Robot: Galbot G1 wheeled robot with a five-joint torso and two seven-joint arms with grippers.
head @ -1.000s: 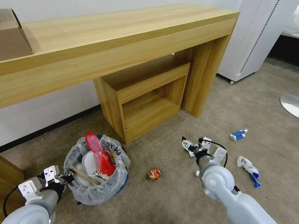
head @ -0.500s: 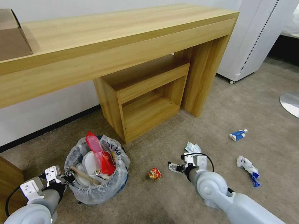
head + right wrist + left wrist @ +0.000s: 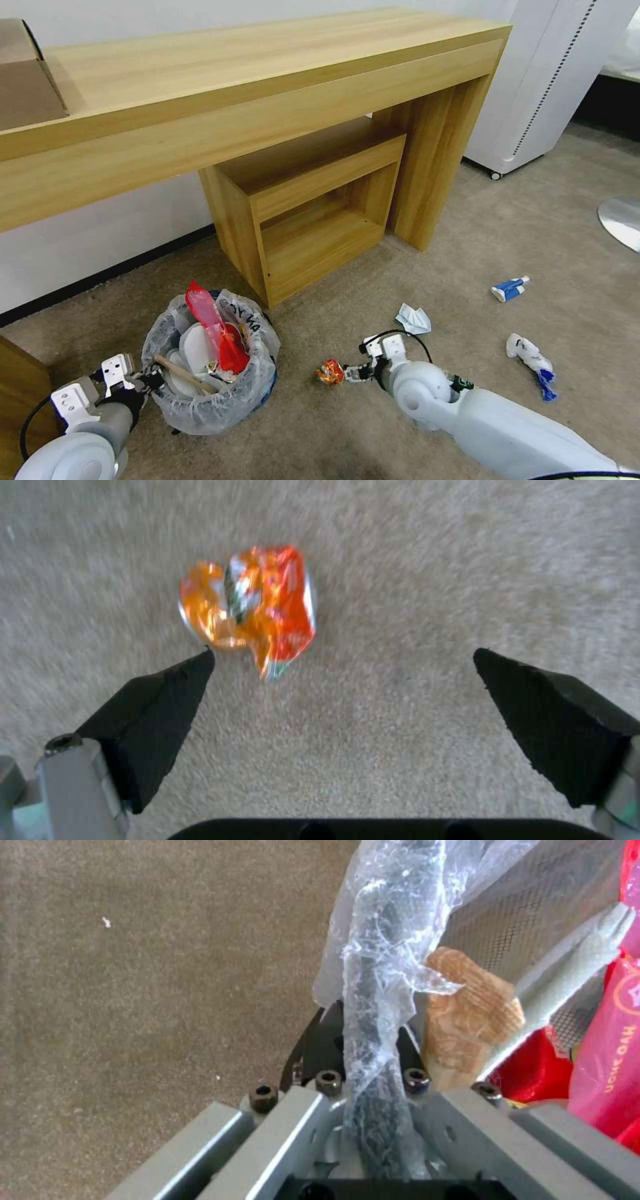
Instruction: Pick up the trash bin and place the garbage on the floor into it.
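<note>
The left arm reaches in low from the robot's near left, its wrist level with the bin's top, and the left gripper (image 3: 152, 381) is clamped on the rim of the bin (image 3: 207, 407); in the left wrist view the fingers (image 3: 320, 1040) are closed over the dark rim with the crinkled bag (image 3: 380, 965) pinched between them. The bin stands upright on the carpet (image 3: 533, 233) in front of the desk (image 3: 233, 87), already packed with a red wrapper (image 3: 220, 333), white paper and a wooden stick (image 3: 183, 377) that leans toward the gripped side. The right arm stretches low across the carpet from the near right, forearm almost horizontal and pointing toward the robot's left, so the right gripper (image 3: 347, 373) sits just beside the orange wrapper (image 3: 331, 371). From the right wrist camera that gripper (image 3: 343, 655) is wide open and holds nothing; one black fingertip (image 3: 167, 700) lies right at the edge of the wrapper (image 3: 250, 605), the other is well off to the side, and the wrapper lies ahead of the gap, not between the tips. More litter lies on the carpet: a crumpled white paper (image 3: 413, 319) just beyond the right wrist, a blue-white packet (image 3: 510, 289) farther off to the right, and a white-and-blue piece (image 3: 533, 363) nearer the robot on the right.
</note>
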